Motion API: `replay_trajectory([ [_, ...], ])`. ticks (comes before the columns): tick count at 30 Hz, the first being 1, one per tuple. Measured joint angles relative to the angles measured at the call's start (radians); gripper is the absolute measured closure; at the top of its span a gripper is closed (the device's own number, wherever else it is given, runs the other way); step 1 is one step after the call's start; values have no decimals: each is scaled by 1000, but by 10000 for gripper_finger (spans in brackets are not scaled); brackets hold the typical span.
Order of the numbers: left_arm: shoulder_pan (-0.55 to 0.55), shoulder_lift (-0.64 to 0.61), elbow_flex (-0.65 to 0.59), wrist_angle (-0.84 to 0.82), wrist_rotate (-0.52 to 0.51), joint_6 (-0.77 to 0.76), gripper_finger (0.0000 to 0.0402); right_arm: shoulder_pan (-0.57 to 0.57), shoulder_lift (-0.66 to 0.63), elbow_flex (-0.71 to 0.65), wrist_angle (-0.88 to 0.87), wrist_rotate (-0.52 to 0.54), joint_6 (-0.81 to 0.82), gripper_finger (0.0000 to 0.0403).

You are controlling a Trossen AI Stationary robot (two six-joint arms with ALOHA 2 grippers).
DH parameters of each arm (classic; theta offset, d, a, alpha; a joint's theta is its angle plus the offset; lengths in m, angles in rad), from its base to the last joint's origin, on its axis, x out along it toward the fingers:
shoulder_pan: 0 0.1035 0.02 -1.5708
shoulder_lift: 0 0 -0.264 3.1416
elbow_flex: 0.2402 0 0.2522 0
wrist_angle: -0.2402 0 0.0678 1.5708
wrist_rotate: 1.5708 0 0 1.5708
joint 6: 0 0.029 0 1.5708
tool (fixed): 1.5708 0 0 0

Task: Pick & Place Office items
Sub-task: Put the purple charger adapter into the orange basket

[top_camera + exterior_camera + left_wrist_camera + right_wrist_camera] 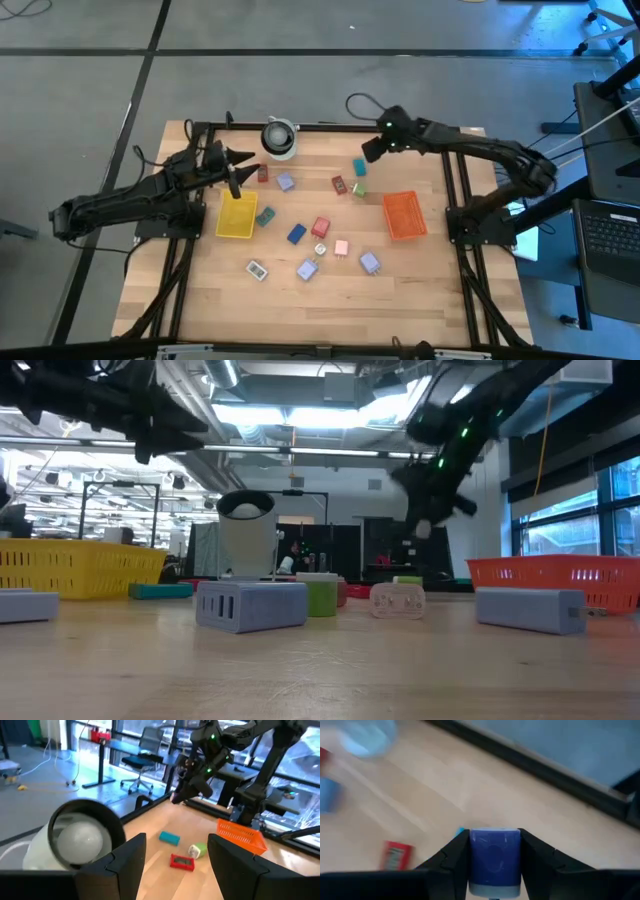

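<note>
One item: a blue block sat clamped between the right gripper's fingers, lifted clear of the table
Step in hand: the carry, judged from the block being off the wood and the gripper raised over the table's far edge
Next move: likely a swing toward the orange tray on the right side, then a lowering over its open top before letting go; which tray was meant cannot be told
Risk: the grip looked square on the block's sides, so a slip seemed unlikely
Right arm pose: reached in from the right, forearm stretched across the far edge, gripper well above the teal block, the green one and the red one
Left gripper: fingers apart and holding nothing, hung near the grey cylinder at the far left, just beyond the yellow tray
Left arm pose: raised and stretched in from the left side, waiting
Other items: about ten lay loose mid-table between the two trays, among them lavender blocks and a pink one
</note>
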Motion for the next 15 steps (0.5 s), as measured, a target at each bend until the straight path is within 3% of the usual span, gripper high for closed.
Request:
replay_trajectory([
  [8,0,-68,0,24,73,7,192,79,-310,0,-104,90,-13,267],
  [15,0,-100,0,24,141,9,192,226,-507,-2,-246,227,51,267],
])
